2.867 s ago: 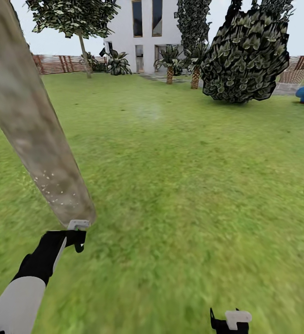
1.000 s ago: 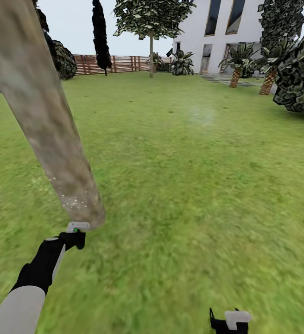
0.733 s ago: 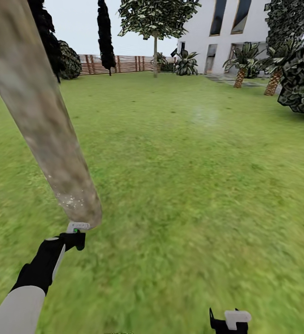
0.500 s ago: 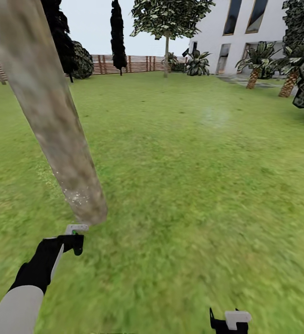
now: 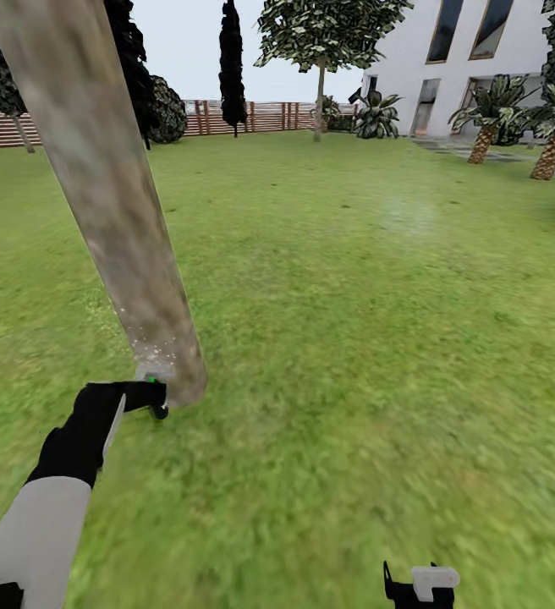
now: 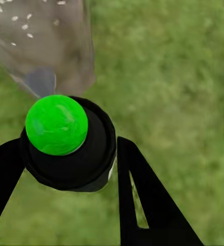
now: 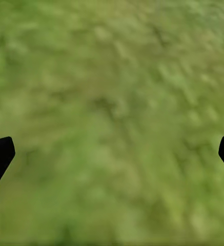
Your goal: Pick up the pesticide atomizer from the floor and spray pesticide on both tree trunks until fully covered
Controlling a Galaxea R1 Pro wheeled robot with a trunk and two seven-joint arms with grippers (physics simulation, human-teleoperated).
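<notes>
A thick pale grey-brown mottled tree trunk (image 5: pixel 117 211) leans up from the lawn at the left of the head view. Whitish pesticide specks (image 5: pixel 146 342) dot it just above its base. My left gripper (image 5: pixel 146 397) is shut on the pesticide atomizer (image 5: pixel 154 376), which is close to the trunk's foot. In the left wrist view the atomizer's green cap (image 6: pixel 56 124) tops its black body (image 6: pixel 73 159) between my black fingers (image 6: pixel 142 200). The speckled trunk (image 6: pixel 45 41) stands just beyond it. My right gripper (image 5: pixel 421 585) hangs low over the grass, open, in the wrist view (image 7: pixel 112 154) too.
Lawn (image 5: pixel 379 321) stretches ahead and to the right. A leafy tree (image 5: pixel 320 51), a dark cone-shaped tree (image 5: pixel 230 68) and a wooden fence (image 5: pixel 261 117) stand far back. A white house (image 5: pixel 472 59) with palm plants (image 5: pixel 489 118) is at the right rear.
The camera has swung left, so the house slid right and the trunk looks more upright. My left gripper with the atomizer has come closer to the trunk's base.
</notes>
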